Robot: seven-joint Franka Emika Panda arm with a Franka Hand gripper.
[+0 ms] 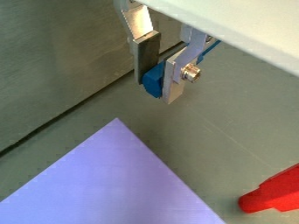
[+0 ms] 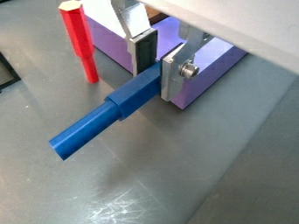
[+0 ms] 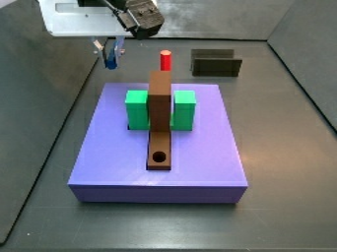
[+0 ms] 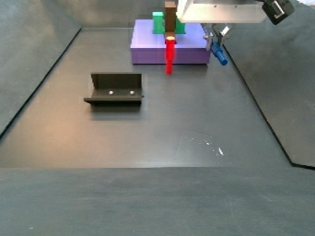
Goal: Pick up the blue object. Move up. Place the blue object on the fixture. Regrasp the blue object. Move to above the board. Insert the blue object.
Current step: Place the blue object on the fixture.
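On the dark grey floor, the fixture (image 4: 114,88) is sitting nearest. Beyond it, the gripper (image 2: 156,63) is hanging beside the board (image 3: 161,148), its fingers clamping the blue object (image 2: 107,115) above the floor.

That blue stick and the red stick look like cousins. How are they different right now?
The blue object is held between the gripper's fingers, off the floor beside the board; the red peg stands free at the board's near end. In a side view the blue object hangs tilted, while the red peg is upright. The blue object looks square-edged and stepped, the red peg stepped too. Both are slender and brightly coloured.
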